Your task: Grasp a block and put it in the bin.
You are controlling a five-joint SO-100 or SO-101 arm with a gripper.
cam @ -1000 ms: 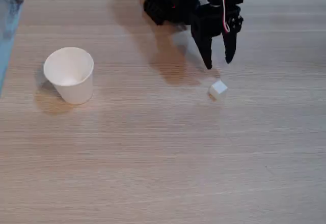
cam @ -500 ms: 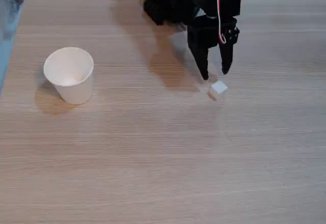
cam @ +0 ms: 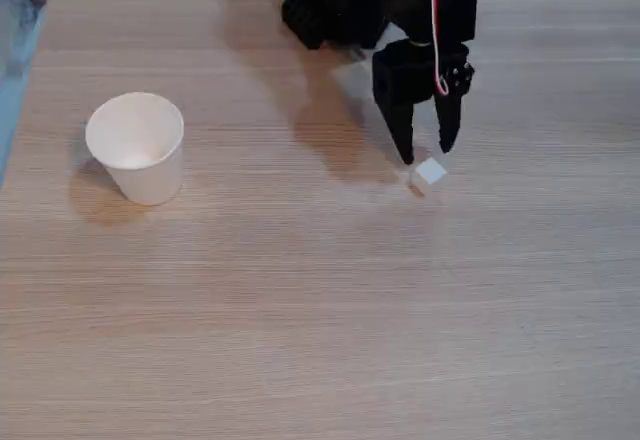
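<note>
— Since a second ago, what is changing?

— Lowering toward the table (cam: 300, 310), my black arm is bringing its gripper (cam: 426, 152) down from a spot well above the cube; now the tips are hanging just over it. The cube and the cup are sitting where they were.

— Where is the cube sitting right now?

— I am seeing the small white cube (cam: 429, 173) resting on the light wooden tabletop, right of centre in the fixed view. It is lying directly below the gap between the two fingers, a little nearer the camera than their tips. I cannot tell whether the left fingertip is touching it; the two are looking very close.

— And how is the gripper standing?

— Its two black fingers are pointing down at a slant and are standing apart, with a clear gap between them about as wide as the cube. Nothing is being held. A red and white wire is running down the gripper's side.

— Where is the cup?

— I am seeing the white paper cup (cam: 137, 147) standing upright with its mouth open, well apart from the cube, over at the left side of the table.
</note>
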